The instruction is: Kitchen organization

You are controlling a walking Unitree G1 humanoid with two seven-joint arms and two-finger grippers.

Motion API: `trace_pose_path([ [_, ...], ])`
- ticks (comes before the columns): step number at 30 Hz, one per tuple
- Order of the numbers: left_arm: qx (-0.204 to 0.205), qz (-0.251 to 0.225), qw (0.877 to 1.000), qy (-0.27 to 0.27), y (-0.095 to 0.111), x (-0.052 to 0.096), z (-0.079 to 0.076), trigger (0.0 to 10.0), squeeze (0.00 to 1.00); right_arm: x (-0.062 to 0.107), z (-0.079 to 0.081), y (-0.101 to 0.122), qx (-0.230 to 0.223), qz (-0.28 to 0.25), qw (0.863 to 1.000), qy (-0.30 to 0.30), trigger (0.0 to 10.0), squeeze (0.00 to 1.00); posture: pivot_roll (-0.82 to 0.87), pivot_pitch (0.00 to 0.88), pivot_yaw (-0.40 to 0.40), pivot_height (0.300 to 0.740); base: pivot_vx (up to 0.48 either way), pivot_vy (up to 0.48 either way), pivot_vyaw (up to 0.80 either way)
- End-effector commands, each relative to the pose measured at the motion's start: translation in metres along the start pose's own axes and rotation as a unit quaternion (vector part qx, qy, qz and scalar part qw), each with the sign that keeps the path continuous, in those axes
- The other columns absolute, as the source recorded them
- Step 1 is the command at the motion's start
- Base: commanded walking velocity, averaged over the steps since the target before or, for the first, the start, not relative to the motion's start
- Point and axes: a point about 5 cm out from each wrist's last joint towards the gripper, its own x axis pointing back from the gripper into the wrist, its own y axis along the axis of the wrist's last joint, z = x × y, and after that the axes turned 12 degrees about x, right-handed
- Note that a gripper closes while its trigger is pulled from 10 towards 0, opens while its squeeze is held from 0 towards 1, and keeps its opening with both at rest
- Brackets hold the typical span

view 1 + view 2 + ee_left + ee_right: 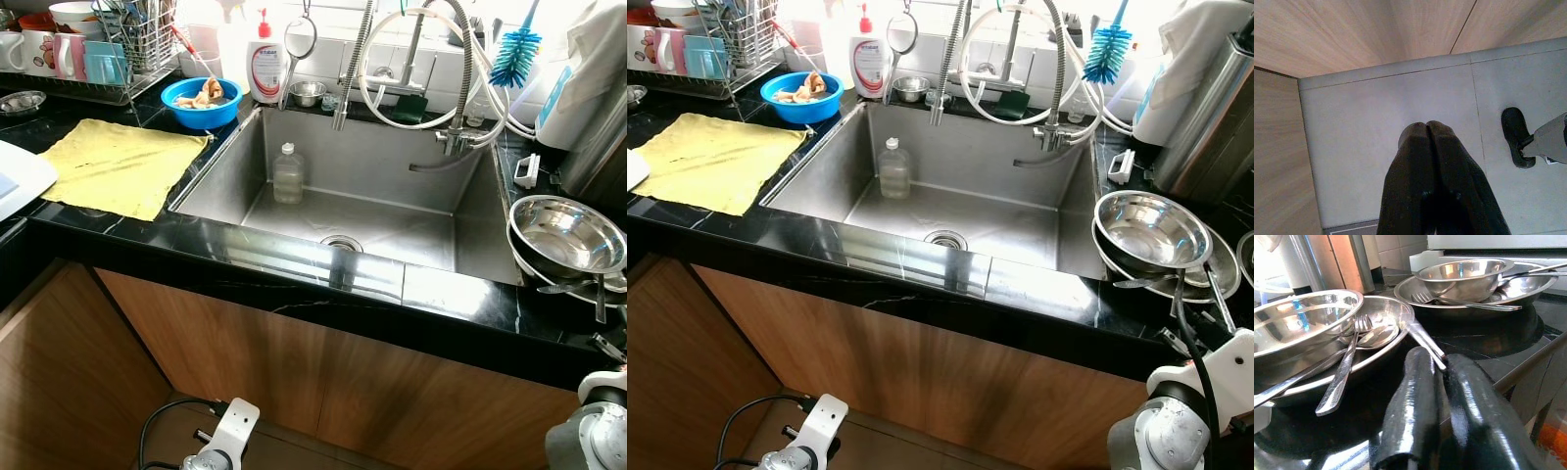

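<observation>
Home kitchen. Steel sink (392, 166) set in a black stone counter (294, 269) over wood cabinet fronts. Behind the sink: pull-down faucet (460, 69), dish soap bottle (265, 64), white tile. Left of the sink: dish rack (118, 49) with mugs, yellow cloth (118, 166). Right of the sink: stacked steel bowls (568, 240).
</observation>
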Motion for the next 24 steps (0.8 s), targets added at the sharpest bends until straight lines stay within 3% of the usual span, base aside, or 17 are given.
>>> trace_pose_path([
  [1,-0.004,0.009,1.000,-0.002,-0.004,0.001,0.000,10.0,0.00,-0.001,0.001,0.000,-0.013,0.005,1.000,-0.005,4.1,0.00,-0.01,0.002,-0.039,0.740,0.000,0.000,0.00],
  [2,-0.004,0.009,1.000,-0.002,-0.004,0.001,0.000,10.0,0.00,-0.001,0.002,0.000,-0.013,0.005,1.000,-0.004,8.3,0.00,-0.01,0.002,-0.039,0.740,0.000,0.000,0.00],
  [3,-0.004,0.009,1.000,-0.001,-0.004,0.001,0.000,10.0,0.00,-0.002,0.002,0.000,-0.013,0.004,1.000,-0.004,10.0,0.00,-0.01,0.002,-0.039,0.740,0.000,0.000,0.00],
  [15,-0.003,0.009,1.000,0.001,-0.004,0.000,0.001,10.0,0.00,-0.002,0.004,0.005,-0.018,-0.008,1.000,0.007,10.0,0.00,-0.01,0.014,-0.040,0.740,0.000,0.000,0.00],
  [24,0.000,0.008,1.000,0.001,-0.003,0.000,0.000,10.0,0.00,-0.001,0.019,0.026,-0.013,-0.068,0.996,0.063,10.0,0.00,-0.01,0.021,-0.042,0.740,0.000,0.000,0.00],
])
